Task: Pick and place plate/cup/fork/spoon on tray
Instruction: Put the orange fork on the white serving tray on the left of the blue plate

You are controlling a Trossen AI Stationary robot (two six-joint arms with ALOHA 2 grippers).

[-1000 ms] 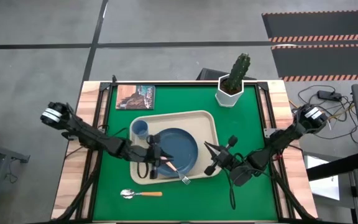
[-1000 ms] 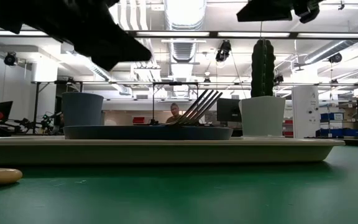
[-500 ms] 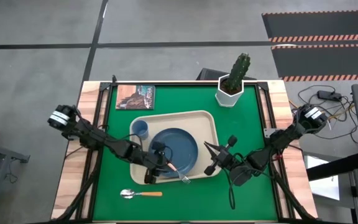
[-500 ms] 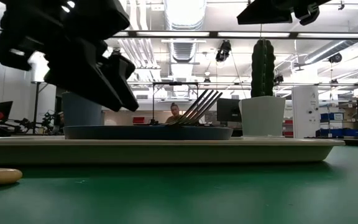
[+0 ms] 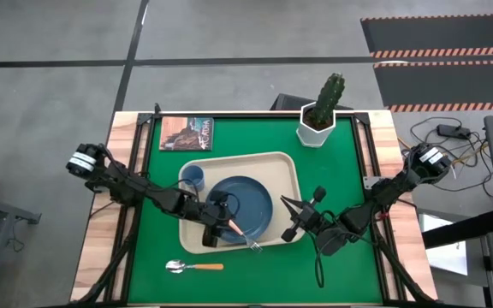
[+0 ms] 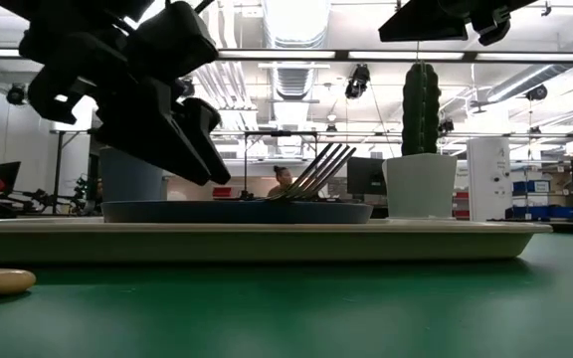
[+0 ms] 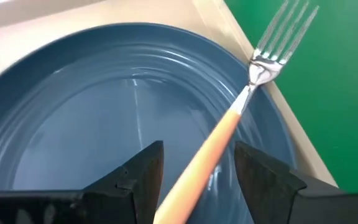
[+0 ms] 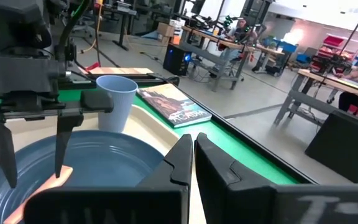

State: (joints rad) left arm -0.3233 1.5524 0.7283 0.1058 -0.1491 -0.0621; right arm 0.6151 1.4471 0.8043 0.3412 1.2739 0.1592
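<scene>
The slate-blue plate [image 5: 245, 202] and the light-blue cup [image 5: 193, 178] stand on the cream tray [image 5: 291, 171]. The fork [image 5: 243, 236] lies with its orange handle on the plate; its neck rests on the plate's rim, and its tines [image 6: 318, 165] stick up over the tray's near edge. My left gripper [image 5: 216, 226] is open over the plate's near left part, one finger on either side of the fork's handle [image 7: 199, 163], apart from it. The spoon [image 5: 193, 267] lies on the green mat near the front edge. My right gripper [image 5: 288, 219] is shut beside the tray's right rim.
A white pot with a cactus [image 5: 319, 115] stands at the far right corner. A small book [image 5: 187, 133] lies at the far left. Bare green mat lies right of the tray and along the front edge. People sit in the room beyond the table.
My left gripper has come lower over the plate and a little toward the table's near edge. Its fingers stand wider apart than a second ago. The fork has kept its place on the plate.
</scene>
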